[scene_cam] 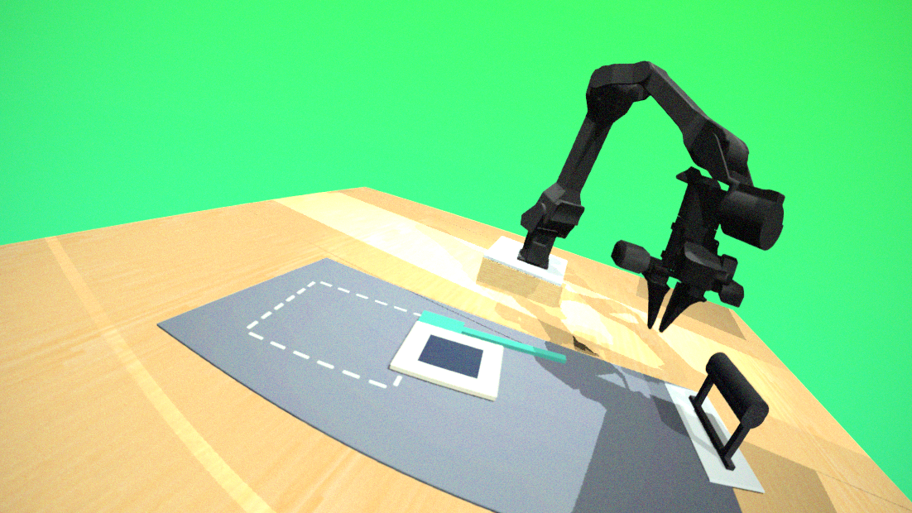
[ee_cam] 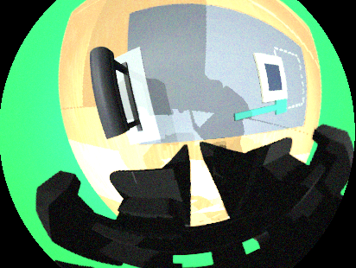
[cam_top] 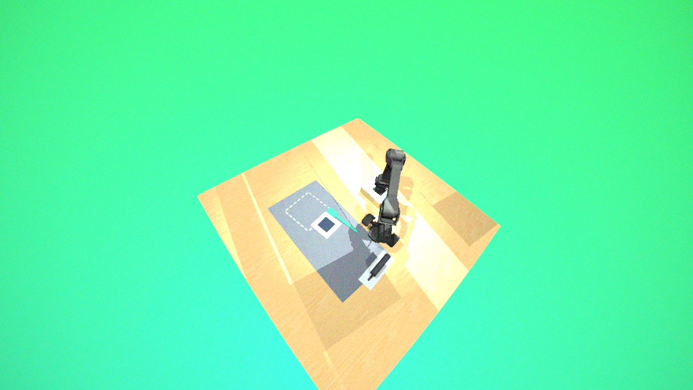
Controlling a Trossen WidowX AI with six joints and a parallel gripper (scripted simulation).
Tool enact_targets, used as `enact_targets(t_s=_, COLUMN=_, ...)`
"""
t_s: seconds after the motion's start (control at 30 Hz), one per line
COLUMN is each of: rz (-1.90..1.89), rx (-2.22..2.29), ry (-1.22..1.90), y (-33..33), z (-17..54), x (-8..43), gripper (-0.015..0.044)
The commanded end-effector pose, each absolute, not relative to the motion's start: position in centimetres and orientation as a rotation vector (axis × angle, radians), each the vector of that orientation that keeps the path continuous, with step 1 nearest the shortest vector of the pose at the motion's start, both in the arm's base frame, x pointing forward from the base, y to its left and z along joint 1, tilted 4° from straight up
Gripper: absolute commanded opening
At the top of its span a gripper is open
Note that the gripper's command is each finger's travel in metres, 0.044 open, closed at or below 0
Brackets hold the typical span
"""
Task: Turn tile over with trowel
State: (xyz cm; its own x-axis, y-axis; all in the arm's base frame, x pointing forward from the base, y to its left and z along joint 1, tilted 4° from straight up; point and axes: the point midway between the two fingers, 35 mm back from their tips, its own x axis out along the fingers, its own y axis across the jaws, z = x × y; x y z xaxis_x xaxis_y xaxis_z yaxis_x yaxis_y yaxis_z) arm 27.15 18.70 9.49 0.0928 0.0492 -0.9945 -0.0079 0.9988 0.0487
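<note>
The tile (cam_top: 326,222) (scene_cam: 449,356) (ee_cam: 273,78), cream with a dark square facing up, lies flat on the grey mat (cam_top: 334,256) (scene_cam: 477,440) (ee_cam: 173,43). It covers the near end of the dashed outline (scene_cam: 325,365). A teal tool (cam_top: 331,212) (scene_cam: 439,320) (ee_cam: 259,111) with a flat blade and thin handle lies along the tile's edge; whether the blade reaches under it is unclear. A white plate with a raised black bar handle (cam_top: 379,267) (scene_cam: 736,389) (ee_cam: 104,92), like a trowel, lies at the mat's end. My gripper (scene_cam: 655,329) (ee_cam: 193,145) is slightly open and empty, above the table near that handle.
The arm's base block (scene_cam: 522,290) stands on the wooden table (scene_cam: 64,382) behind the mat. The arm bends high over the table beside the mat. Its shadow falls across the mat between the teal tool and the black handle.
</note>
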Motion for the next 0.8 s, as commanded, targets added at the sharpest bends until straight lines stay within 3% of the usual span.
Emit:
enact_targets(t_s=0.0, rz=0.043, rx=0.034, ry=1.477, y=18.7, z=9.5, x=27.2, gripper=0.0000)
enact_targets(t_s=0.43, rz=0.043, rx=0.034, ry=1.477, y=18.7, z=9.5, x=27.2, gripper=0.0000)
enact_targets(t_s=0.77, rz=0.048, rx=0.031, ry=1.476, y=20.6, z=10.8, x=29.2, gripper=0.0257)
